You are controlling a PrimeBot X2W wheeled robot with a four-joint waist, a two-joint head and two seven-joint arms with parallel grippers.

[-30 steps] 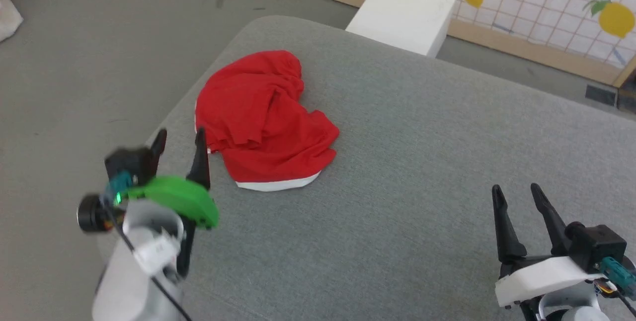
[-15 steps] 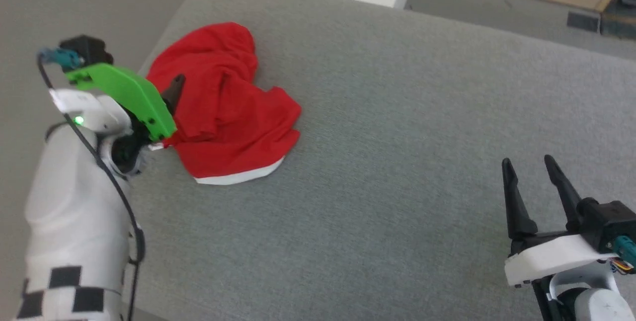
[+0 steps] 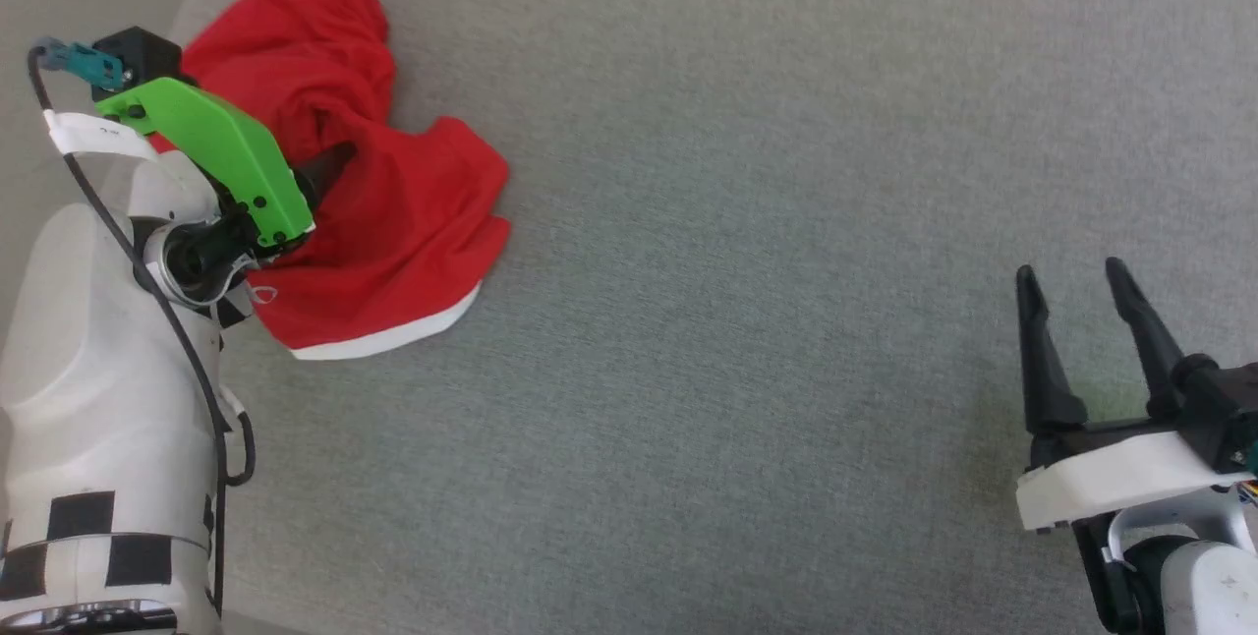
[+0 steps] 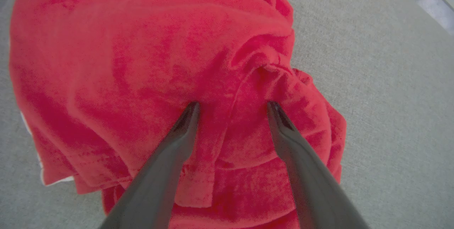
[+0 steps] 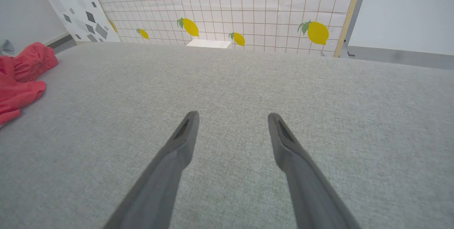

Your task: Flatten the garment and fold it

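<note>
Garment (image 3: 393,222), red and crumpled with a white hem showing, lies by the left edge of the grey padded surface (image 3: 737,222); left gripper (image 4: 232,104) sits over its folds, fingers spread, gripping nothing; right gripper (image 3: 1069,268) hovers well apart, likewise spread and empty

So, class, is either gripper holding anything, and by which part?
Nothing is held: left gripper open over the garment; right gripper open, apart from it.
</note>
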